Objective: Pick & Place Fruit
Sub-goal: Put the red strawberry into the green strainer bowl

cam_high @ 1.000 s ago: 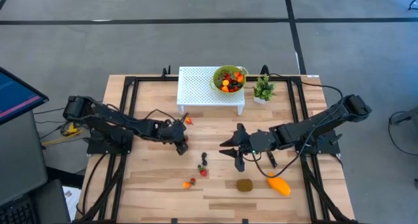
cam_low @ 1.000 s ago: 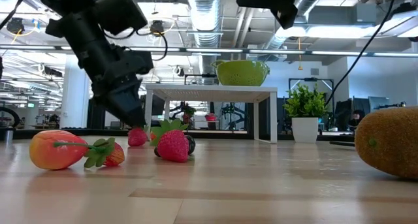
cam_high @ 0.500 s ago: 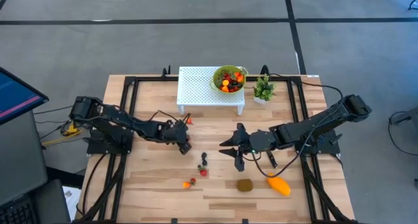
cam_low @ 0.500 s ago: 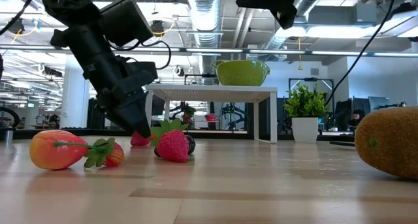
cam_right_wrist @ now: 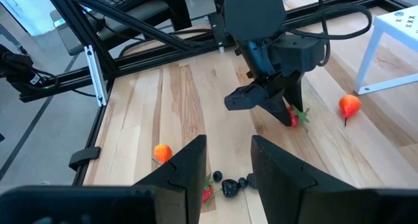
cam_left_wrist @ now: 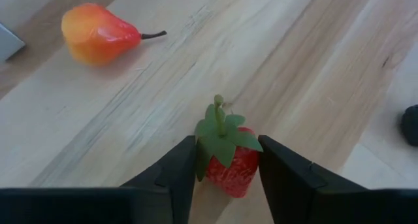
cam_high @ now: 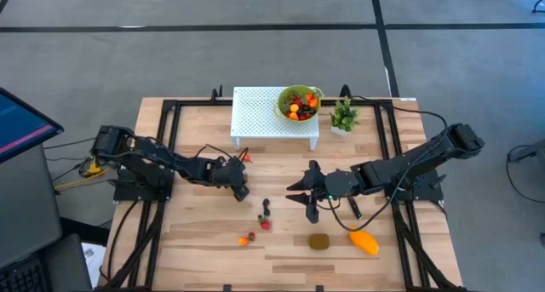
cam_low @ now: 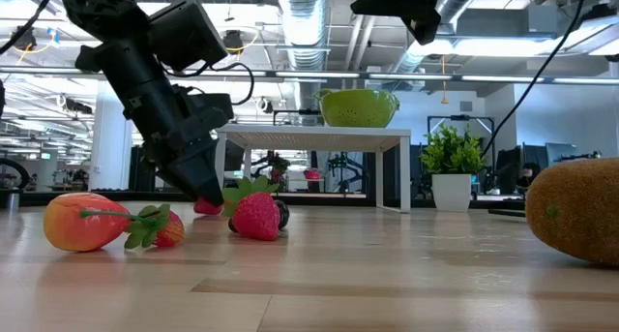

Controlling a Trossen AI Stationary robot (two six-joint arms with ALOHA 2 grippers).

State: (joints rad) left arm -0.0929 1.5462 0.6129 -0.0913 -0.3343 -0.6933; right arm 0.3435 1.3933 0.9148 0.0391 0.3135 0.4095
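Note:
A small red strawberry [cam_left_wrist: 228,166] with a green leaf cap lies on the wooden table left of centre, and my left gripper [cam_high: 241,190] is shut on it. In the low view this gripper [cam_low: 203,195] reaches down to the table. My right gripper [cam_high: 306,203] hangs open above the table right of centre, nothing between its fingers [cam_right_wrist: 228,162]. More fruit lies loose: dark berries and a strawberry [cam_high: 266,212], a small pair [cam_high: 248,238], a brown kiwi [cam_high: 319,241] and an orange mango [cam_high: 364,241]. My left gripper pinches the strawberry's two red sides [cam_left_wrist: 251,168] between its two fingers, just below the leaf cap. The fingers slant down from the table's left side. The strawberry rests on the table, its stalk pointing up and back toward the wrist.
A green bowl [cam_high: 298,103] holding fruit stands on a white perforated stand [cam_high: 260,113] at the far edge, with a potted plant [cam_high: 344,116] beside it. A red-orange pear-shaped fruit [cam_left_wrist: 98,34] lies near the stand's leg. Black frame rails run along both table sides.
My left gripper has sunk a little toward the table, down onto the small strawberry. The strawberry stays where it lay.

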